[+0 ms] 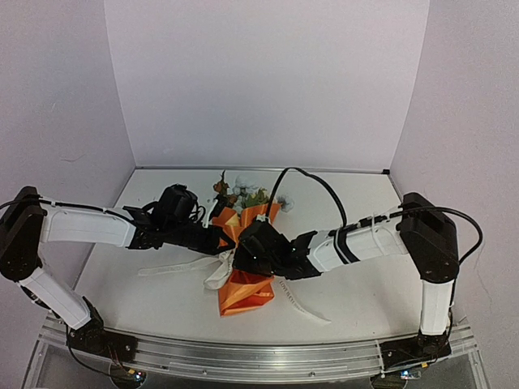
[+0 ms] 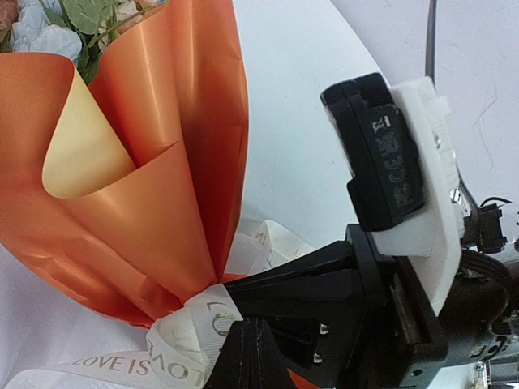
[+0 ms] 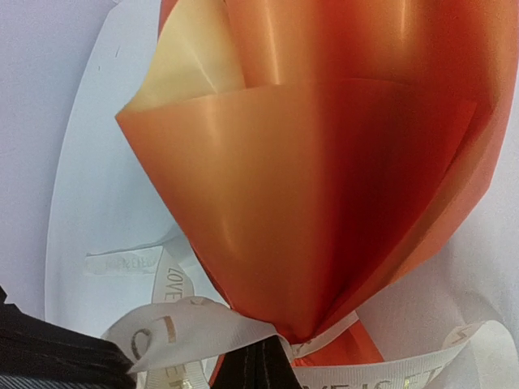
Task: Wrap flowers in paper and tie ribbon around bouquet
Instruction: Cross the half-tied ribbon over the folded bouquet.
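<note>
Mid-table (image 1: pixel 365 284), the bouquet (image 1: pixel 243 293) lies lengthwise, tapered end toward 6 o'clock. At its waist, the left gripper (image 1: pixel 220 243) from 9 and the right gripper (image 1: pixel 242 250) from 3 pinch the ribbon (image 1: pixel 216 272), jaws closed. Farther back, the flowers (image 1: pixel 242 193) point to 12.

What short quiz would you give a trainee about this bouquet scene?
1. True or false: the left gripper and the right gripper stand wide open.
2. Choose one: the ribbon goes around the orange paper at A) its pinched narrow part, B) its wide open top, C) no place at all.
3. Which English word can you read printed on the ribbon?

Key: 1 false; 2 A; 3 LOVE.
</note>
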### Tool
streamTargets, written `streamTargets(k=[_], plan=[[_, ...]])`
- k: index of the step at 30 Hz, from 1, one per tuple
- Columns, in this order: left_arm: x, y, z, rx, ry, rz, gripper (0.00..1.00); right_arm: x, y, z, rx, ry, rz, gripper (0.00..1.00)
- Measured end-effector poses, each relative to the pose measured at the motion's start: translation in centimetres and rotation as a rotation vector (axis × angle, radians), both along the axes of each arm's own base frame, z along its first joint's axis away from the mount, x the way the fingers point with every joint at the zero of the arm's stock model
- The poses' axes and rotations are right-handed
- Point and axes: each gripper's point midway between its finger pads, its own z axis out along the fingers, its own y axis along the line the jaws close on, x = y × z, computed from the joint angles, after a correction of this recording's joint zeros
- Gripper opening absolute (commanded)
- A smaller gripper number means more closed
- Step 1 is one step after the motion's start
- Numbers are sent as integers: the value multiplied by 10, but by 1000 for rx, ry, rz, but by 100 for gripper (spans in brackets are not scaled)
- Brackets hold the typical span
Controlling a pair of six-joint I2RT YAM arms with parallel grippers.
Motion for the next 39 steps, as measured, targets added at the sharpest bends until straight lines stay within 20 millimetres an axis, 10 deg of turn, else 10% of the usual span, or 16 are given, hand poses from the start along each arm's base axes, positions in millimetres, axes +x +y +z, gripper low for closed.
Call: streamTargets(k=[18,39], plan=[[0,-4,-3,-29,43,8,1,8,14,18,188,-92,31,0],[12,-2,-4,-17,45,74,38,22,23,21,375,-71,80,0]])
